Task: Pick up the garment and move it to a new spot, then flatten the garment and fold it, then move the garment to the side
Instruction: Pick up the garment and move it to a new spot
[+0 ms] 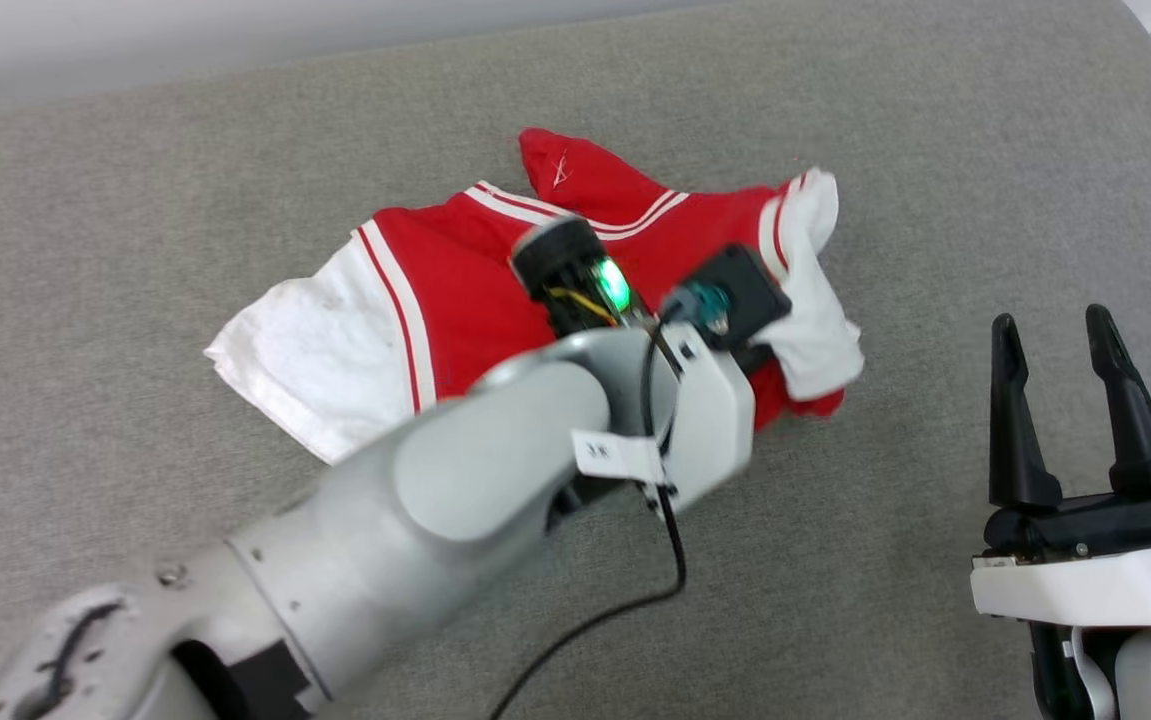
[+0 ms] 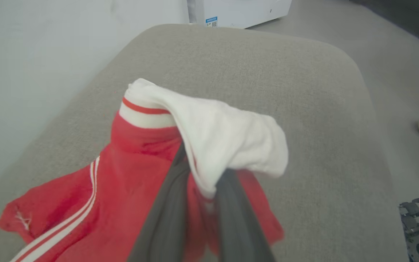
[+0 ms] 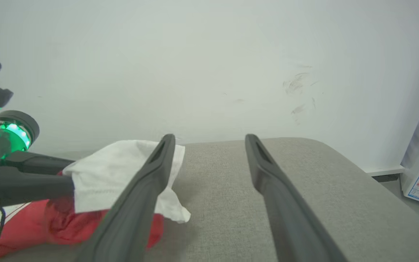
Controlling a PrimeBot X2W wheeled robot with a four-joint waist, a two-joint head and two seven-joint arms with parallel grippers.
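Two dark fingers (image 2: 165,218) of the left gripper (image 2: 205,171) pinched a bunched fold of the crumpled red short-sleeved garment with white sleeve ends (image 1: 455,290), which lay on the grey woven cushion (image 1: 235,150). Lifting high before travelling seemed wise, to avoid dragging. The right gripper (image 1: 1053,322) stood wide, empty, well apart.

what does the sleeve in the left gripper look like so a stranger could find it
On the grey cushion lies a crumpled red T-shirt. The sleeve is its white end on the robot's right, bunched up in the left gripper, unlike the other white sleeve lying flat.
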